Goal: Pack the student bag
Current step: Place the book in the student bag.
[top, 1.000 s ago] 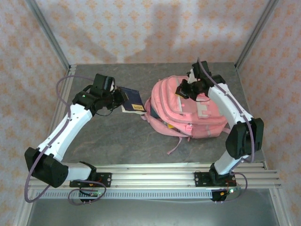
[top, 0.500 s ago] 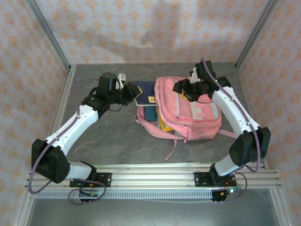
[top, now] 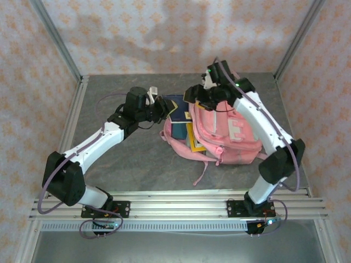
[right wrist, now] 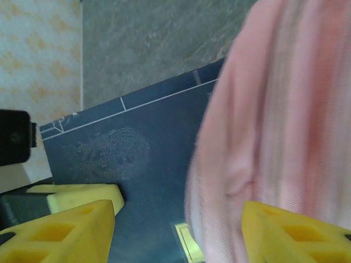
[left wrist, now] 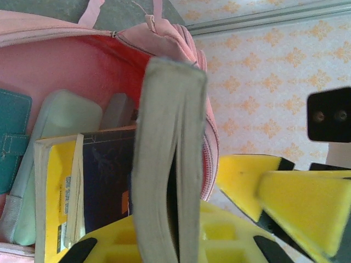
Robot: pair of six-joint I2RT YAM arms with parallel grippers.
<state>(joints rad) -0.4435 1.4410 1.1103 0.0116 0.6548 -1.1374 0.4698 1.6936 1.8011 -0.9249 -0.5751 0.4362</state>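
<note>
Clamping navy book (top: pixel 176 107) at student bag (top: pixel 233 131) mouth: left tool (top: pixel 160 106); right tool (right wrist: pixel 178 218) wide, straddling pink fabric.

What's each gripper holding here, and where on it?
Left gripper pinches the navy book across its covers, near the page edge. Right gripper is open at the student bag, holding nothing.

Pink backpack (right wrist: pixel 285 109) fabric is blurred close to the right wrist lens and cut off by the frame edge. It covers part of the dark blue book (right wrist: pixel 137 153), whose cover print is unreadable
</note>
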